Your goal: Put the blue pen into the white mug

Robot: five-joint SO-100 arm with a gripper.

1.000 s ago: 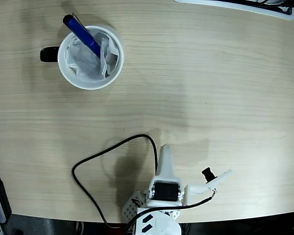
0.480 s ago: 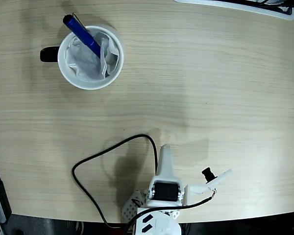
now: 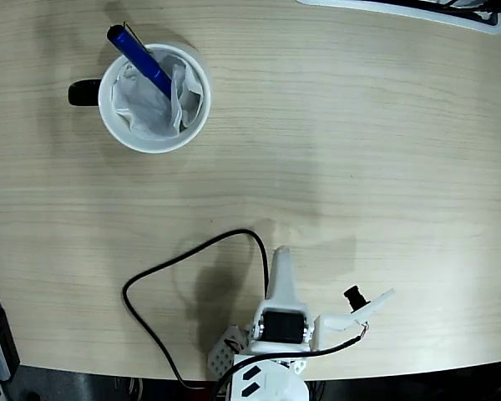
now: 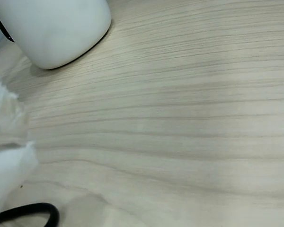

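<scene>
1. The blue pen (image 3: pixel 139 50) stands tilted in the white mug (image 3: pixel 154 98), its cap leaning out past the rim toward 11 o'clock
2. The gripper (image 3: pixel 334 302) sits folded at 6 o'clock, well apart, jaws nearly closed and empty
3. Risk, as I judge it: the leaning pen could tip out if the crumpled paper (image 3: pixel 150 104) shifts
4. Pale wood-grain table (image 3: pixel 359 150); a black cable (image 3: pixel 179 267) loops near the arm

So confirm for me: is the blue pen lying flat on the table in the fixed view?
No, the blue pen stands tilted inside the white mug.
</scene>
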